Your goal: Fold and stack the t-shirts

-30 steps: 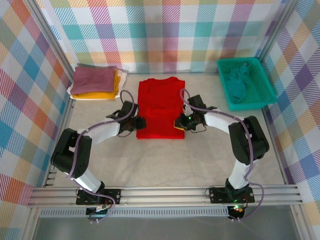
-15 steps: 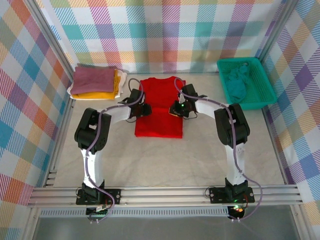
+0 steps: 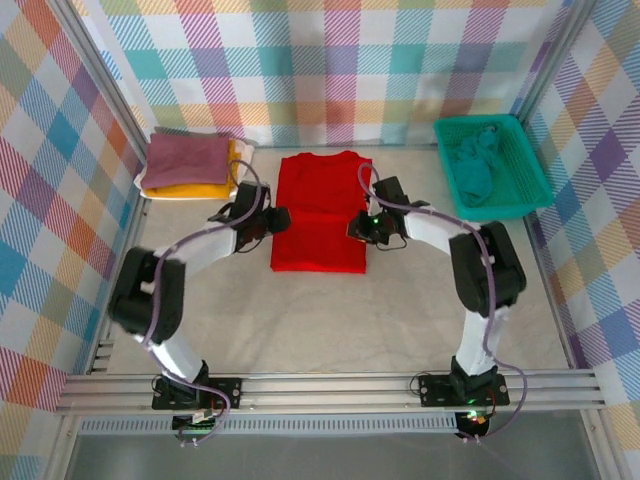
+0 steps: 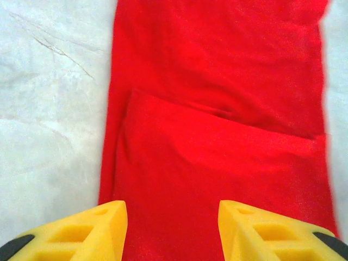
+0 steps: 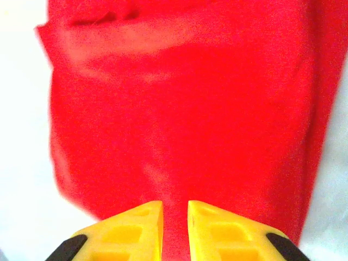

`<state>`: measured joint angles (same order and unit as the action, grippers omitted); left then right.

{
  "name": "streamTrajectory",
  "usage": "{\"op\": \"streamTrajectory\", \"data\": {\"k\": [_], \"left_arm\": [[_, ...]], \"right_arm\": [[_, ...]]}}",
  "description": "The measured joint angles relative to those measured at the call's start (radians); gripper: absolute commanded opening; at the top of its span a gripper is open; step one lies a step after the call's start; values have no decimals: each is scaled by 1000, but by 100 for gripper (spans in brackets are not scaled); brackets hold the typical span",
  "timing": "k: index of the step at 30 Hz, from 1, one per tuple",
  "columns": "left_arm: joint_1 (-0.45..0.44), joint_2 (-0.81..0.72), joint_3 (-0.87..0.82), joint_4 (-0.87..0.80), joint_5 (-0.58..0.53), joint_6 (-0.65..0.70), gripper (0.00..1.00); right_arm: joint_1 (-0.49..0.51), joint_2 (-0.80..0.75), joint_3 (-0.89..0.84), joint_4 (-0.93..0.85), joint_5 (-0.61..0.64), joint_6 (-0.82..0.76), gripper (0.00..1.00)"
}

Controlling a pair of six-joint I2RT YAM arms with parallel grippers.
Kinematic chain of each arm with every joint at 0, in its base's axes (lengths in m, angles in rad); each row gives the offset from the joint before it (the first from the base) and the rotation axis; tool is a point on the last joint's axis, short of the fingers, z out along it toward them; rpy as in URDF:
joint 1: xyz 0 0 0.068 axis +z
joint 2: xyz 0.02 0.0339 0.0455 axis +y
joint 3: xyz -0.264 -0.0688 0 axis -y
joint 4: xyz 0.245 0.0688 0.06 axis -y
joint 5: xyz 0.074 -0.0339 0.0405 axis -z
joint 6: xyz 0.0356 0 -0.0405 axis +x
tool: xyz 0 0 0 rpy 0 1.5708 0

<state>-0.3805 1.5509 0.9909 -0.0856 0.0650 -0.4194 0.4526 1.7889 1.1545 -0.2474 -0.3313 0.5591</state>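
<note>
We are seeing both arms backing off a fold: 1 second ago the left gripper [image 3: 271,220] and right gripper [image 3: 363,228] were sitting lower, partway up the sides of the red shirt [image 3: 320,215], half a second ago they were reaching further up its sides, and now they are easing back toward us. The shirt's near edge is lying slightly further from us than before, and in the left wrist view a doubled layer is lying flat over the rest. The left fingers [image 4: 103,228] are standing well apart above the cloth, gripping nothing. The right fingers [image 5: 136,225] are standing narrow with a slim gap, and we cannot tell whether cloth is pinched there. We are judging this fold as laid, with the shirt perhaps still needing another fold before going to the stack [image 3: 190,165] at the far left, where a mauve shirt is lying on a mustard one. The red shirt is resting mid-table. The table [image 3: 330,320] is looking pale, matte and bare. A basket [image 3: 530,195] at the far right is holding a crumpled teal shirt [image 3: 475,165], and checked walls [image 3: 330,60] are closing in 3 sides
</note>
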Motion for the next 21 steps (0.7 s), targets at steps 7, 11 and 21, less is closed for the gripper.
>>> {"op": "streamTrajectory", "data": {"k": [7, 11, 21], "left_arm": [[-45, -27, -217, 34, 69, -37, 47], [-71, -3, -312, 57, 63, -67, 46], [-127, -224, -441, -4, 37, -188, 53]], "right_arm": [[39, 21, -124, 19, -41, 5, 20], [35, 43, -166, 56, -64, 9, 17], [64, -67, -314, 116, -77, 56, 20]]}}
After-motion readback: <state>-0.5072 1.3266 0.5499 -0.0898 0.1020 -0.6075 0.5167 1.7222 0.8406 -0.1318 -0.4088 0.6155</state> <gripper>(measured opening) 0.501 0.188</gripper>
